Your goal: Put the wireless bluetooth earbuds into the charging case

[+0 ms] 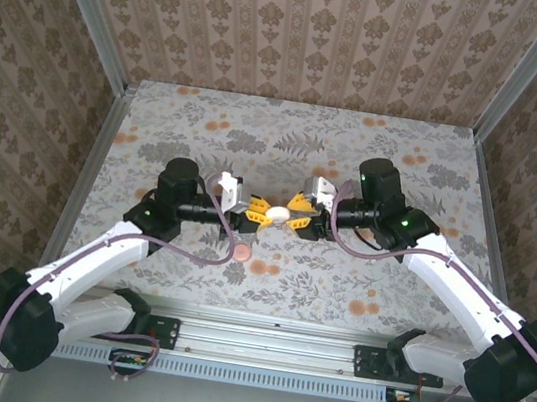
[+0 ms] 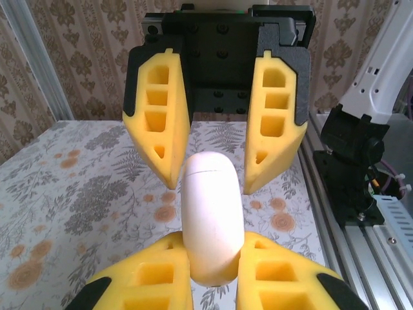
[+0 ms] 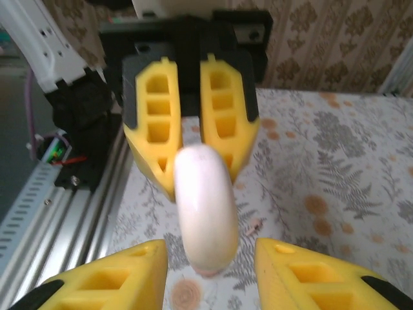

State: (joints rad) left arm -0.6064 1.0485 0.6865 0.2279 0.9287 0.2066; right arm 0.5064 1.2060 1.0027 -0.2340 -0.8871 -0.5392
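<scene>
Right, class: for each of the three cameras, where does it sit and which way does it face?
Top external: above and behind the bases, looking down on the table; both arms, with the left tool and right tool either side of the white capsule.
Left wrist: on the left arm, facing the right tool; own yellow fingers below.
Right wrist: on the right arm, facing the left tool; own fingers below.
Shared: both wrist views show the capsule.

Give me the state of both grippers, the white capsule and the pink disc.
white capsule: held off the table, seam closed.
left gripper: shut on the capsule.
right gripper: open, fingers flanking the capsule's other end.
pink disc: flat on the table, untouched.
</scene>
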